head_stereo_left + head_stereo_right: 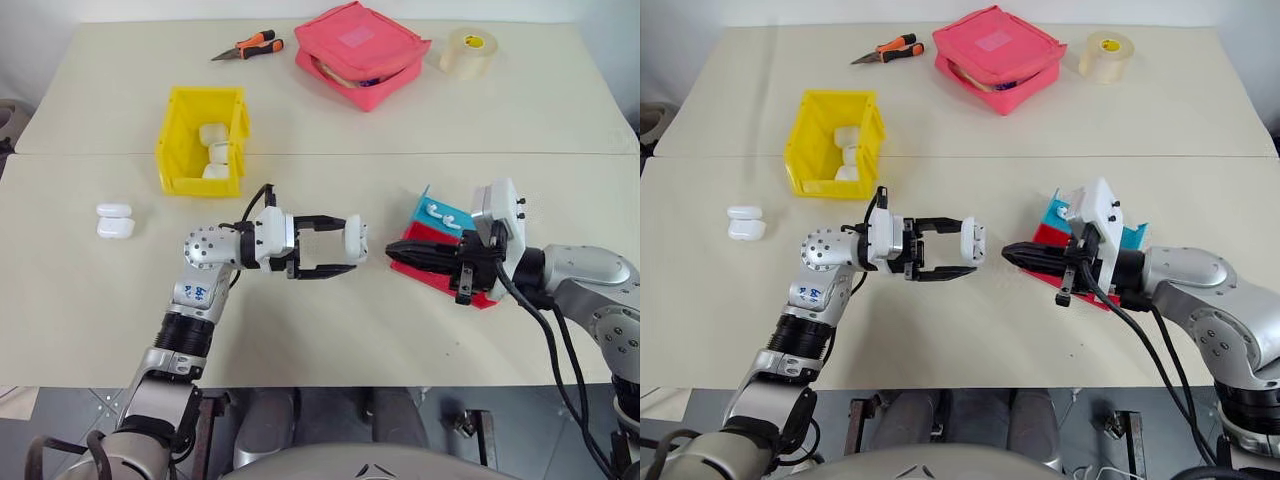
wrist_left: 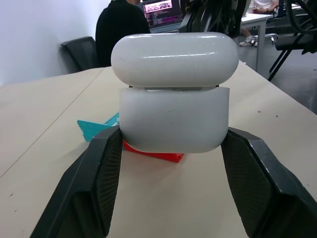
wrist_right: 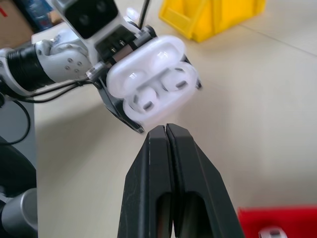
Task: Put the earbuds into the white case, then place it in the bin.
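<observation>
My left gripper is shut on the white case, holding it level above the table with its lid flipped open. In the right wrist view, two earbuds sit in the wells of the open case. My right gripper is shut with nothing between its fingers, its tips pointing at the case a short way to its left. More earbuds lie on the tray behind my right gripper. The yellow bin stands at the back left, with white cases inside it.
A red and blue tray lies tilted under my right wrist. One spare white case rests open at the left. A pink pouch, a tape roll and orange-handled pliers lie along the far side.
</observation>
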